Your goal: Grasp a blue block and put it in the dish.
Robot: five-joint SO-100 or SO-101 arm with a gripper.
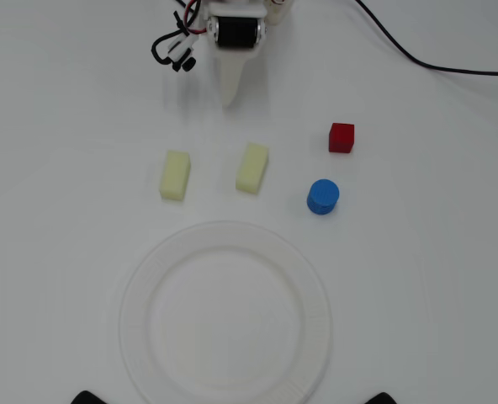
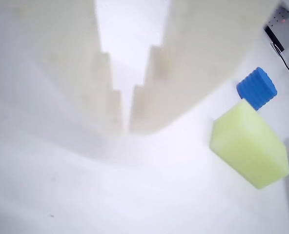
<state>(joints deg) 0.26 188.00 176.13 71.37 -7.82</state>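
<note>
The blue block is a short ridged cylinder standing on the white table, right of centre in the overhead view. It also shows at the upper right of the wrist view. The dish is a large white plate lying below it, toward the bottom centre, with nothing in it. My gripper is at the top centre, well up and to the left of the blue block. Its white fingers meet at the tips and hold nothing.
Two pale yellow blocks lie between the gripper and the dish; one shows in the wrist view. A red cube sits just above the blue block. A black cable runs across the top right.
</note>
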